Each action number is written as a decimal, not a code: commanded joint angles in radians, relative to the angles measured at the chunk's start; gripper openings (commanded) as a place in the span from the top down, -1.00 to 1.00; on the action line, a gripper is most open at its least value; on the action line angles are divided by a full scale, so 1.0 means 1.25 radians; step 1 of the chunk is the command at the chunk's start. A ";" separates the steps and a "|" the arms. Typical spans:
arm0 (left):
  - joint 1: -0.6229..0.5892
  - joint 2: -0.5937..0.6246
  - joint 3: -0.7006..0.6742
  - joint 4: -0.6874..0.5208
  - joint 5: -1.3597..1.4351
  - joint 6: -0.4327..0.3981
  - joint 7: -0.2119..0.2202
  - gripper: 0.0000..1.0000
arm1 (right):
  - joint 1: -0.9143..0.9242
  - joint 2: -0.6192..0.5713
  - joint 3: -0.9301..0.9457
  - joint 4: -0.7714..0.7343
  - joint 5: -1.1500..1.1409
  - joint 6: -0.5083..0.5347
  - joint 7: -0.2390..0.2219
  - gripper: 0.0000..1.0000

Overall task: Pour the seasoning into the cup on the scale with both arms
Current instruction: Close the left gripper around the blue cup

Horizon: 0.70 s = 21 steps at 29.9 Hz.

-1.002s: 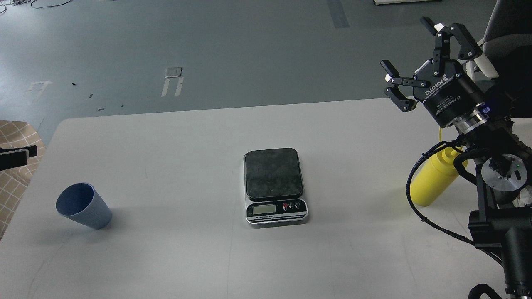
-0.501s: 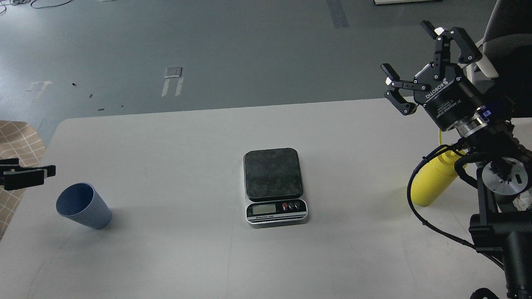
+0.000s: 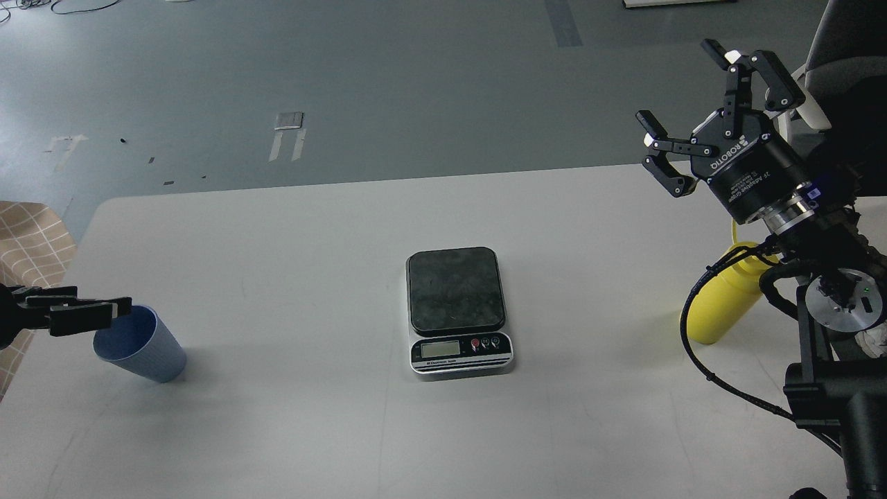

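Already risky: left tool (image 3: 114, 313) at the cup (image 3: 138, 344) rim, its opening unreadable.
Nudging could topple it; right tool (image 3: 686, 114) gapes empty above the seasoning (image 3: 721, 305).

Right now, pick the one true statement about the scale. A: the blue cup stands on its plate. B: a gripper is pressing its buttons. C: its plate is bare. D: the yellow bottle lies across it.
C: the scale has nothing on its dark plate; the cup stands far to its left on the table and the bottle far to its right.
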 commanded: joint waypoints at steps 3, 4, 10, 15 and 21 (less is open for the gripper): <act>0.009 -0.013 0.000 0.003 -0.003 0.000 0.000 -0.95 | -0.004 0.000 0.000 0.004 0.000 0.000 0.001 -0.99; 0.017 -0.014 0.000 0.005 -0.003 0.000 0.000 -0.95 | -0.004 0.000 0.001 0.004 0.000 0.000 0.000 -0.99; 0.037 -0.015 0.000 0.016 -0.003 0.002 0.000 -0.95 | -0.004 0.000 0.000 0.004 0.000 0.000 0.000 -1.00; 0.050 -0.028 0.001 0.030 -0.003 0.021 0.000 -0.95 | -0.005 0.000 0.000 0.005 0.000 0.000 0.001 -1.00; 0.074 -0.043 0.001 0.057 -0.002 0.057 0.000 -0.95 | -0.004 0.000 0.000 0.004 0.000 0.000 0.001 -0.99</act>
